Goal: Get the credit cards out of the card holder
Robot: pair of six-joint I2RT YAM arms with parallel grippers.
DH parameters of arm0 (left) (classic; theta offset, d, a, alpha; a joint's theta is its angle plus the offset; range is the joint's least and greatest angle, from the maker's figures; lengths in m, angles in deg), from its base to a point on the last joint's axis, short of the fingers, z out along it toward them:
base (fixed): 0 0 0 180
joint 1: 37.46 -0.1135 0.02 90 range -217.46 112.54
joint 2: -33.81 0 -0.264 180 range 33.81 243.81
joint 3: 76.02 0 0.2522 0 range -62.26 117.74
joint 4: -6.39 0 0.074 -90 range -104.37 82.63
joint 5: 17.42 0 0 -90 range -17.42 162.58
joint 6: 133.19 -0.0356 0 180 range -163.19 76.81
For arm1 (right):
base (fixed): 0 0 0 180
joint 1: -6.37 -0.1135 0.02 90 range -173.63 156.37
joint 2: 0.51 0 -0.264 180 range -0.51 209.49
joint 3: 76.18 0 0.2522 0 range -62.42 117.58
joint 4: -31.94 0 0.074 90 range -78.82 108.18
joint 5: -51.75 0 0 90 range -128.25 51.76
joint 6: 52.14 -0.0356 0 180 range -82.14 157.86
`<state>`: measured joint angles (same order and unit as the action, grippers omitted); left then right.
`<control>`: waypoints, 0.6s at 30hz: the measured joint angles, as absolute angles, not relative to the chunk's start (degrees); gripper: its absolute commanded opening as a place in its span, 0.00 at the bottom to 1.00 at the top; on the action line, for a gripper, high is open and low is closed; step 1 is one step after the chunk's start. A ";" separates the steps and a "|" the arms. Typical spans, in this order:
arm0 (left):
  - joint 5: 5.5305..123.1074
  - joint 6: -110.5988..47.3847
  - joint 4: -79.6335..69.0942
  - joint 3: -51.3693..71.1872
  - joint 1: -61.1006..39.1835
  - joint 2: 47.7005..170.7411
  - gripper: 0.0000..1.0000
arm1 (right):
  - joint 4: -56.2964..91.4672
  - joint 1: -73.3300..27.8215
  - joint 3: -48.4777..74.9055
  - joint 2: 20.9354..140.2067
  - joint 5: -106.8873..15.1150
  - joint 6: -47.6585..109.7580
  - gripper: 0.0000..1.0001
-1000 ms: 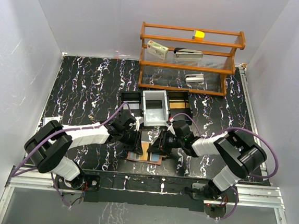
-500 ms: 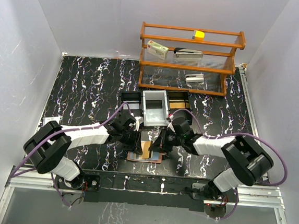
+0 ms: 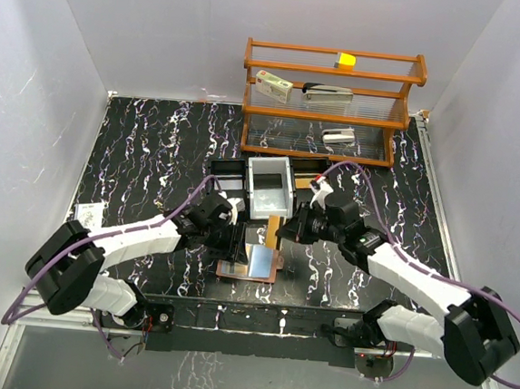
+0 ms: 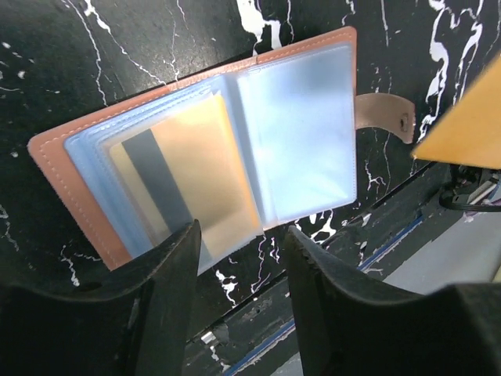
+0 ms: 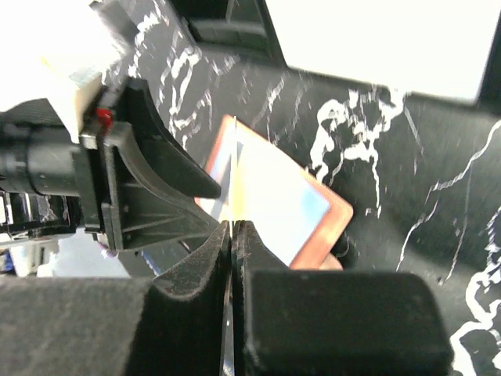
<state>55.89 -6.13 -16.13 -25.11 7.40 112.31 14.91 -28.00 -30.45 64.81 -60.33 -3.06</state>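
R gripper [image 3: 283, 227] is clenched on the thin edge of an orange card [image 3: 273, 230], held upright and apart from the holder [image 3: 252, 265]. On my R wrist cam the card shows edge-on between the pads. L gripper [image 3: 239, 241] sits at its 9 o'clock, jaws apart w/ nothing in them, hovering over the holder's near edge. Holder lies open flat on the table [image 3: 155, 149], at 6 o'clock from the grey bin [image 3: 254, 187]. A 2nd card [image 4: 188, 180], yellow w/ a dark stripe, sits in 1 clear pocket.
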 measured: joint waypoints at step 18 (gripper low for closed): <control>62.76 -6.70 -21.13 -23.23 7.40 103.18 0.62 | 18.98 -27.95 -31.53 42.23 -50.12 24.06 0.00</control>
<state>62.76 -6.70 -21.13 -23.23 7.40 103.18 18.98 -27.95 -31.53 42.23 -50.12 24.06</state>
